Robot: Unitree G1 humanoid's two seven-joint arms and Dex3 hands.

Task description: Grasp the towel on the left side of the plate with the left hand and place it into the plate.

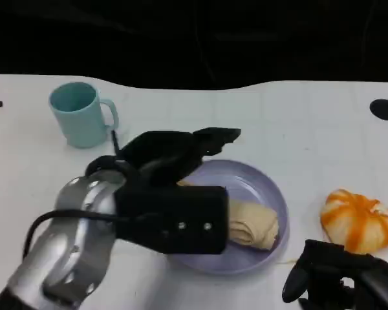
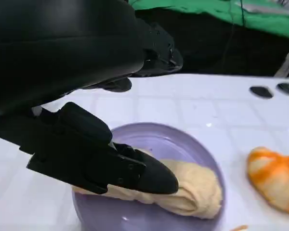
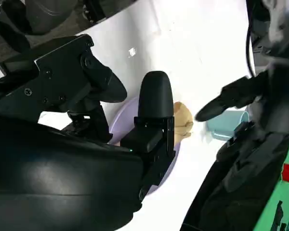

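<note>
Starting at the left of the white worktop (image 1: 297,116), we see a pale blue mug (image 1: 81,113) standing upright, well clear of the action. Next comes our left robot hand (image 1: 171,194), poised over the near-left part of the lavender plate (image 1: 262,187). The rolled beige towel (image 1: 252,223) lies inside the plate, and in the left wrist view a finger (image 2: 135,171) appears over its top while the others reach out above it, spread apart. We do not grip the towel, but whether we touch it, we cannot tell; we judge the placing nearly complete. Further right sits an orange-and-white pumpkin-shaped toy (image 1: 359,219), apart from the plate. Our right robot hand (image 1: 339,278) idles at the near-right corner, fingers curled, holding nothing.
</note>
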